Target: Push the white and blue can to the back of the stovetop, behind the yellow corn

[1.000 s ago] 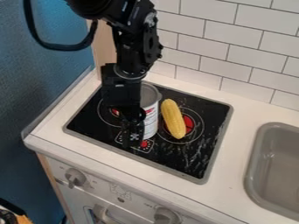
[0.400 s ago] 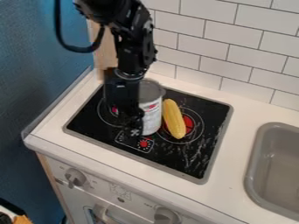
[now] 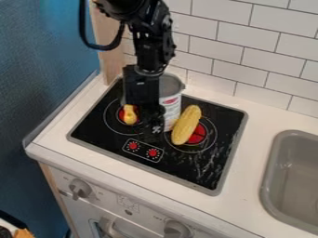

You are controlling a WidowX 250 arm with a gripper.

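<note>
Nearest me are the knobs [image 3: 79, 188] on the front, and over them is the white bench [image 3: 256, 139], with the black stove [image 3: 105, 142] set in it. Two red dots [image 3: 142, 149] sit near the stove's front edge. Just past them hangs the claw [image 3: 155, 131], low down by the front of the can [image 3: 172, 109]. I can't tell if the claw is open or closed, or if it has hold of the can. The corn [image 3: 186, 124] lies at a slant on the right ring, just beside the can. The can stands upright, and the arm [image 3: 144, 86] hides part of it. I'd say getting the claw down near the can is done. I see no sign that anything is up off the stove. Farther back, a small yellow thing [image 3: 129, 115] is on the left ring, partly behind the arm.
</note>
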